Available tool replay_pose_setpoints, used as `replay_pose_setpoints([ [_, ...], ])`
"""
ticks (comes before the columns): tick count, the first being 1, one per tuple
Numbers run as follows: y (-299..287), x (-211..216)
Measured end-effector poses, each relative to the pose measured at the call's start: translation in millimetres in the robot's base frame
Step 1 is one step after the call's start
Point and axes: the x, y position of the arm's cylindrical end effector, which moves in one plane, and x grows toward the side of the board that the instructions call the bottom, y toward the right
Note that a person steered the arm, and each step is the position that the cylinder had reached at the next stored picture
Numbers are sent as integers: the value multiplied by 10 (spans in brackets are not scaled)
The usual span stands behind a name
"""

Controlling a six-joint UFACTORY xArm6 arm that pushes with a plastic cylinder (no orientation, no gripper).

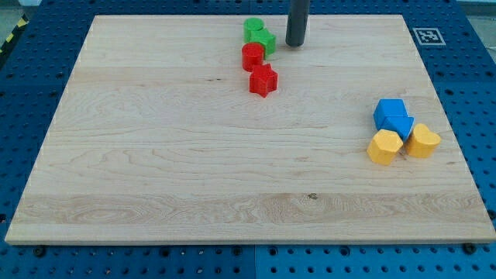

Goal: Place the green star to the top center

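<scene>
Wooden tabletop rests on blue pegboard, with a black-and-white marker tag, unreadable, at its top-right corner. No jaws exist: an upright dark rod descends from the view's top, my tip just right of the green star at top center, apart.

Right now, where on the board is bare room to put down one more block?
The whole view's left and bottom are bare, and the middle between the red star and blue cube. Crowded: top center, where my tip stands right of the green blocks, and the blue-yellow cluster at right.
</scene>
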Motion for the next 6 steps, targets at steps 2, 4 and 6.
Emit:
replay_pose_setpoints([
  [2, -77, 0],
  [4, -361, 0],
  [6, -464, -2],
])
